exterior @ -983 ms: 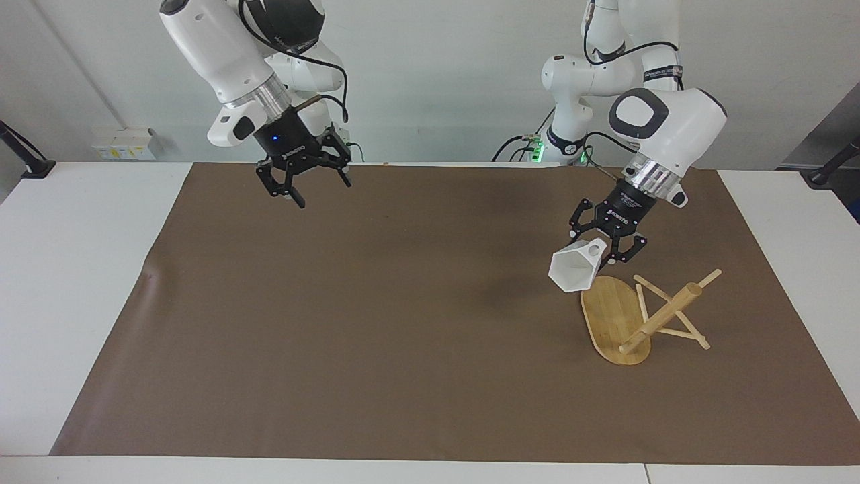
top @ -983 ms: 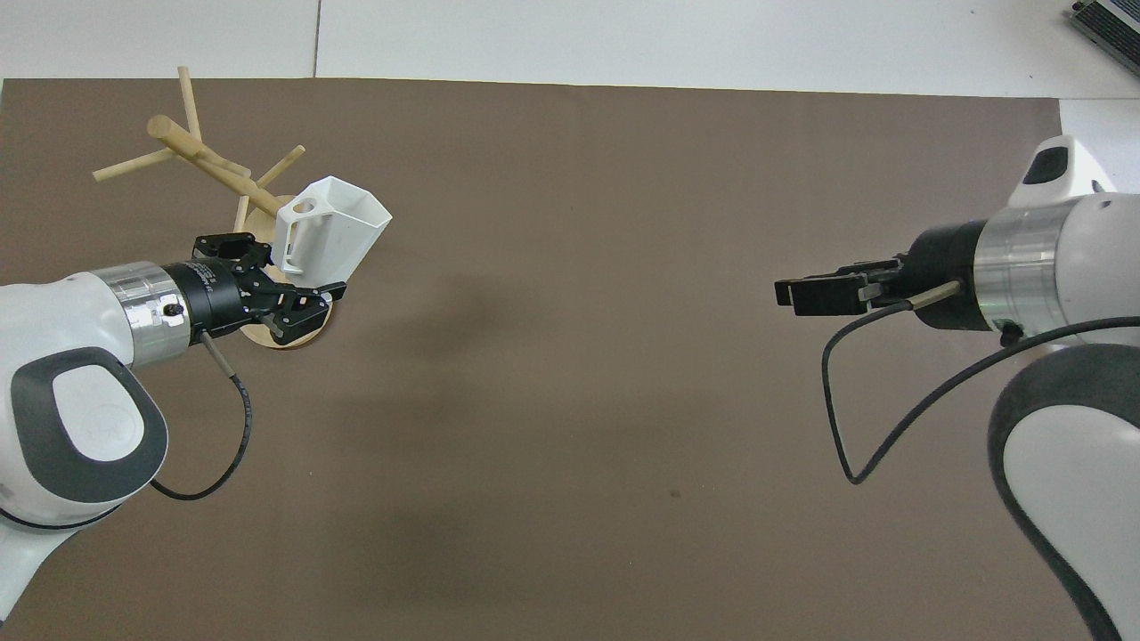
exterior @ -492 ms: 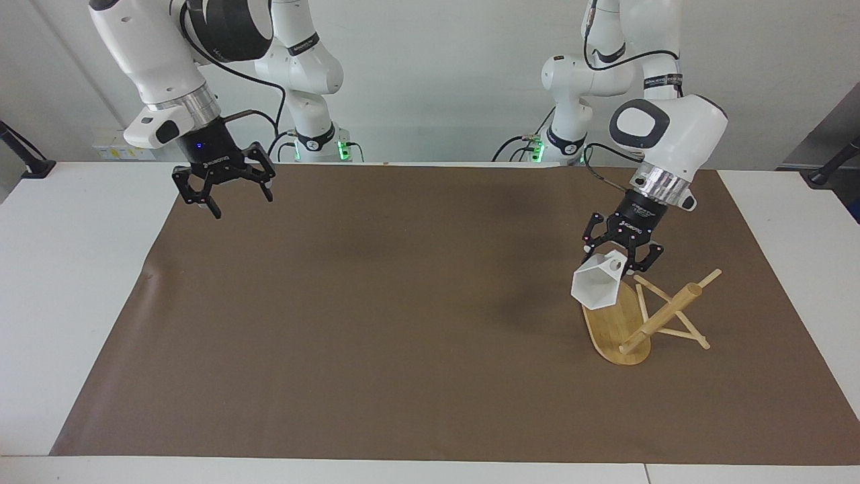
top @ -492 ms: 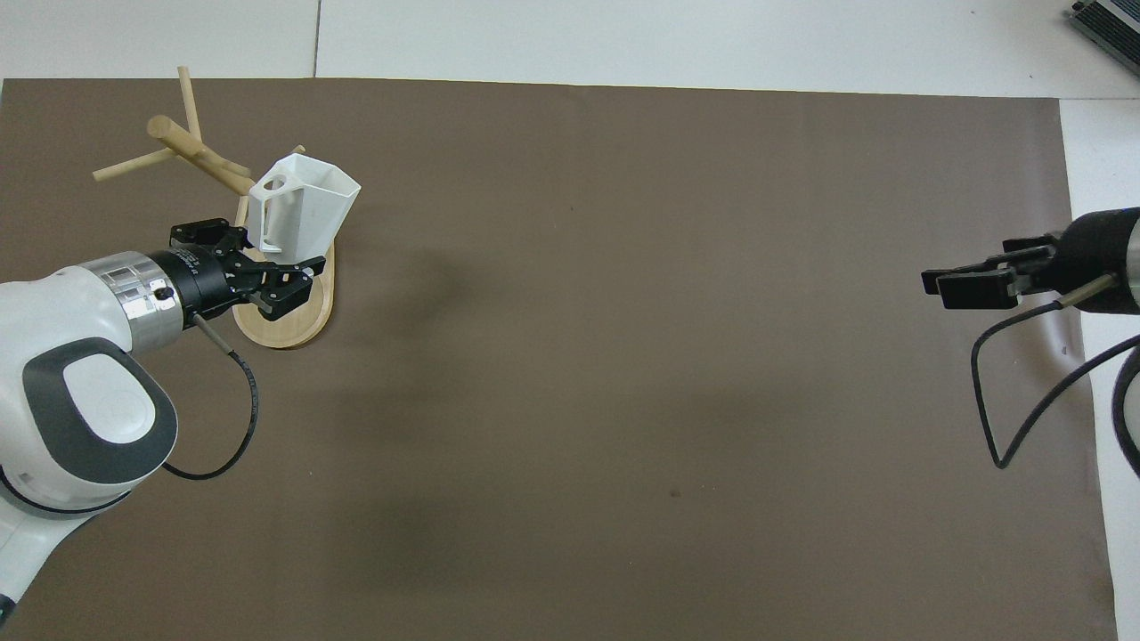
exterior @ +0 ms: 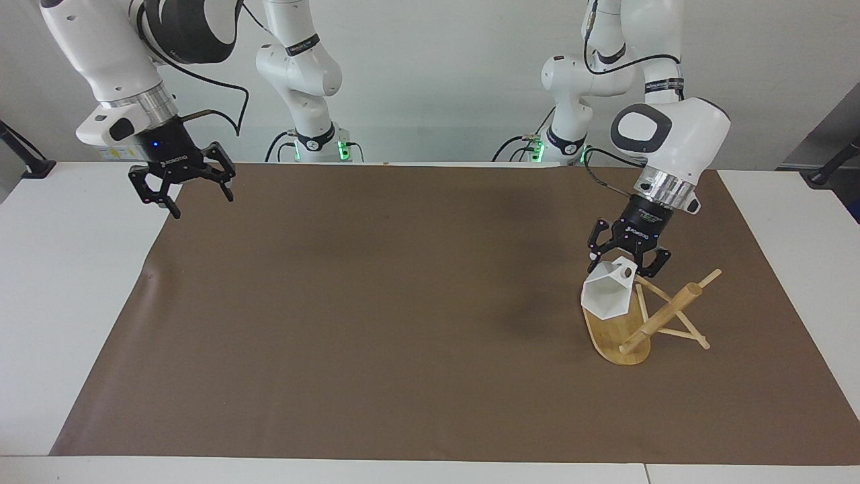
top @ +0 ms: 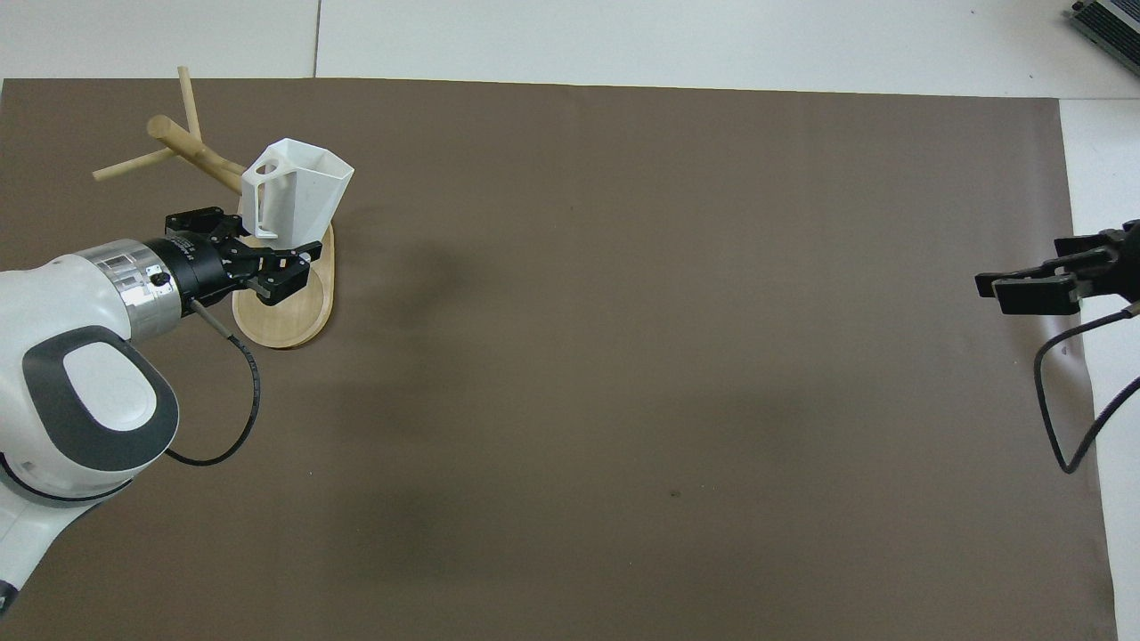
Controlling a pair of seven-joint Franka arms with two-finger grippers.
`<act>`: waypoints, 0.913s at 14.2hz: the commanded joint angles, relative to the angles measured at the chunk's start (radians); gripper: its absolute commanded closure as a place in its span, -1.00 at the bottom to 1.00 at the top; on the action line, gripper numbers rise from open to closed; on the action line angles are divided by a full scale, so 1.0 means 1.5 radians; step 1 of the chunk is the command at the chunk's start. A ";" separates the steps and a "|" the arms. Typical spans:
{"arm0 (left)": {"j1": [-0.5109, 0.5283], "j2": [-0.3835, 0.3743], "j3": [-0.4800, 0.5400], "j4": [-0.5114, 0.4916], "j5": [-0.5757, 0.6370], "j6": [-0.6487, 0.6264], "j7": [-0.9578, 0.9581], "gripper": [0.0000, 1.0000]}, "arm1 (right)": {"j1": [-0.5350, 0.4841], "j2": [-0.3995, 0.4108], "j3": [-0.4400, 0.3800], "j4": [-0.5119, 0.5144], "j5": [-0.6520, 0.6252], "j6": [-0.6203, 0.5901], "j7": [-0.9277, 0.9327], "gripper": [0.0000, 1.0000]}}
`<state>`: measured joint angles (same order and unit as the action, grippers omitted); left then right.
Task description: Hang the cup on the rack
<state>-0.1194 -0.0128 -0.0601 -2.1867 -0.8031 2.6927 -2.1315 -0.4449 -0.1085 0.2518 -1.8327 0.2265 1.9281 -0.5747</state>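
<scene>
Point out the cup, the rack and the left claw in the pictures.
cup (exterior: 608,296): facing view, on its faceted white side.
rack (top: 294,312): overhead view, on a bare part of its oval base.
left claw (exterior: 629,260): facing view, midway between its fingertips at the cup's handle.

One camera sits high across the white desk (exterior: 74,282), facing the two robots, whose bases stand along the top of its frame; it takes in the whole brown paper mat (exterior: 403,316). The other hangs above the robots' end, looking steeply down and forward, closer in, arms entering from the left and right edges. Both share the mat and the light bamboo peg rack (exterior: 628,326) (top: 285,303), right of centre in one frame, upper left in the other.
</scene>
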 commanded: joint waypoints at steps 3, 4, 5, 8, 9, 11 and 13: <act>0.009 0.016 -0.002 0.013 -0.005 0.034 -0.045 1.00 | -0.023 0.004 0.000 0.009 -0.096 0.002 0.115 -1.00; 0.009 0.020 -0.002 0.013 -0.005 0.036 -0.054 1.00 | -0.021 0.007 0.002 0.015 -0.132 0.001 0.165 -1.00; 0.009 0.021 -0.002 0.013 -0.006 0.037 -0.056 1.00 | -0.021 0.007 0.005 0.016 -0.155 0.000 0.205 -1.00; 0.009 0.023 -0.002 0.013 -0.006 0.054 -0.076 1.00 | -0.018 0.007 0.005 0.018 -0.161 -0.008 0.277 -1.00; 0.009 0.024 -0.002 0.013 -0.006 0.054 -0.082 1.00 | -0.017 0.007 0.005 0.020 -0.161 -0.011 0.300 -1.00; 0.010 0.024 -0.002 0.013 -0.006 0.055 -0.090 1.00 | -0.012 0.008 0.005 0.034 -0.162 -0.031 0.329 -1.00; 0.009 0.024 -0.002 0.013 -0.006 0.055 -0.097 1.00 | -0.011 0.016 0.007 0.056 -0.162 -0.056 0.335 -1.00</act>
<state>-0.1095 0.0101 -0.0589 -2.1846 -0.8043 2.7595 -2.2558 -0.4639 -0.1079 0.2545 -1.7995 0.0090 1.8906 -0.1090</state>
